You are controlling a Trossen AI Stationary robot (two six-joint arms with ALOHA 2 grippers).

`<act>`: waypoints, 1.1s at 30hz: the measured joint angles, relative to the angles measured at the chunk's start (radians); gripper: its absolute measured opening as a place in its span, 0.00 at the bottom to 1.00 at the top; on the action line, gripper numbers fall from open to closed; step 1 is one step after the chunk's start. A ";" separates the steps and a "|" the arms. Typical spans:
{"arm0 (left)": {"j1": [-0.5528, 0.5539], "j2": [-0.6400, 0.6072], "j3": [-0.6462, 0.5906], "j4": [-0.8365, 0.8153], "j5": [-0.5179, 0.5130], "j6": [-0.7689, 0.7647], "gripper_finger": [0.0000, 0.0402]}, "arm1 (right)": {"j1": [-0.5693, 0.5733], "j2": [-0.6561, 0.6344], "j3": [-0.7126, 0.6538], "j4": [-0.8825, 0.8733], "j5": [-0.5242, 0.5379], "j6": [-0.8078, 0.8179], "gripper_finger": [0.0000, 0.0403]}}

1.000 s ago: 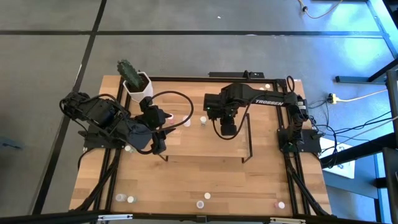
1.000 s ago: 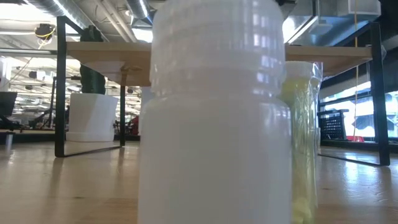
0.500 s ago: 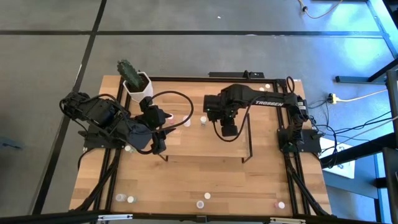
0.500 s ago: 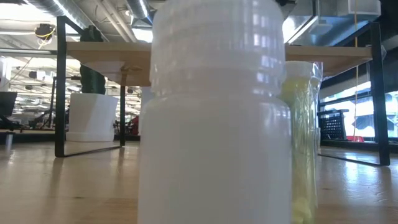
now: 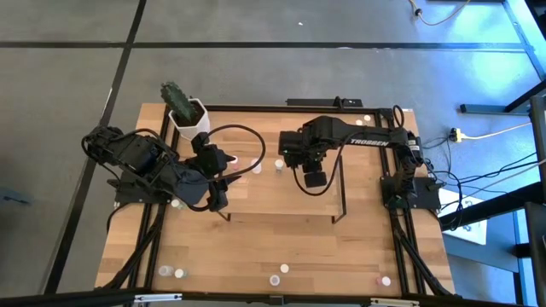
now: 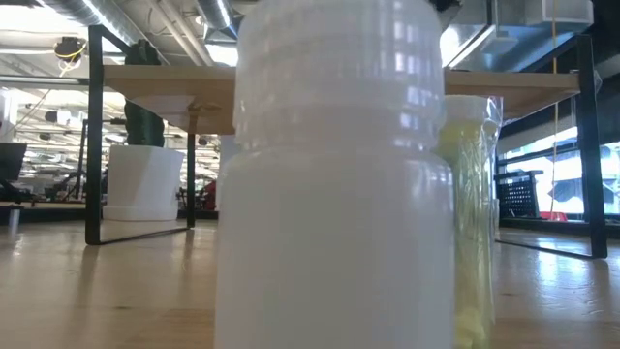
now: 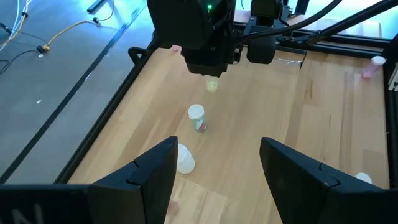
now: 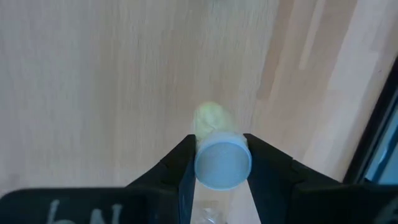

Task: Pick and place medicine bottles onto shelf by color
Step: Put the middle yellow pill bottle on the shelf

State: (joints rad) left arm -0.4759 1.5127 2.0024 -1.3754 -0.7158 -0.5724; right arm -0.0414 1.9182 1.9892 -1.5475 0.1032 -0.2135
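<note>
My right gripper (image 5: pixel 314 178) hangs over the light-wood shelf (image 5: pixel 281 205), shut on a small yellow medicine bottle (image 8: pixel 211 118) with a pale cap. The left wrist view shows that bottle (image 7: pixel 212 85) hanging under the gripper, clear of the wood. My left gripper (image 5: pixel 217 193) stands open at the shelf's left end, holding nothing, its fingers (image 7: pixel 155 177) wide apart. Two white-capped bottles (image 7: pixel 196 116) (image 7: pixel 183 159) stand on wood between the two grippers. In the low view a big white bottle (image 6: pixel 334 174) stands close up, a yellow one (image 6: pixel 471 213) behind it. My right gripper pinches the yellow bottle at its capped top end (image 8: pixel 202 167) between its two fingers (image 8: pixel 183 163). The fingers come from above, pointing down. The bottle hangs upright below them, cap up, lifted clear of the shelf board.
A white pot with a cactus (image 5: pixel 186 115) stands at the far left, beyond the shelf. Loose bottles stand along the table's near edge (image 5: pixel 172 272) (image 5: pixel 279 274) (image 5: pixel 386 280), and two near the far right corner (image 5: pixel 368 118). Black end frames (image 5: pixel 343 192) rise at the shelf's ends.
My right gripper has rolled a little about its own downward line, keeping the yellow bottle in its hold and staying over the shelf.
</note>
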 joint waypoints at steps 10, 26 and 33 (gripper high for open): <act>0.000 0.000 0.000 0.000 0.000 0.000 0.55 | 0.000 0.000 0.000 0.012 -0.043 0.007 0.30; 0.000 0.000 0.000 0.000 0.003 0.000 0.55 | 0.000 0.000 0.000 0.011 -0.044 0.020 0.30; 0.000 0.000 0.000 0.000 0.003 0.000 0.55 | 0.000 0.000 0.000 0.010 -0.044 0.025 0.30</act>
State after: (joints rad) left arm -0.4763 1.5127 2.0025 -1.3754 -0.7124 -0.5720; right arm -0.0414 1.9186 1.9892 -1.5372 0.0589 -0.1886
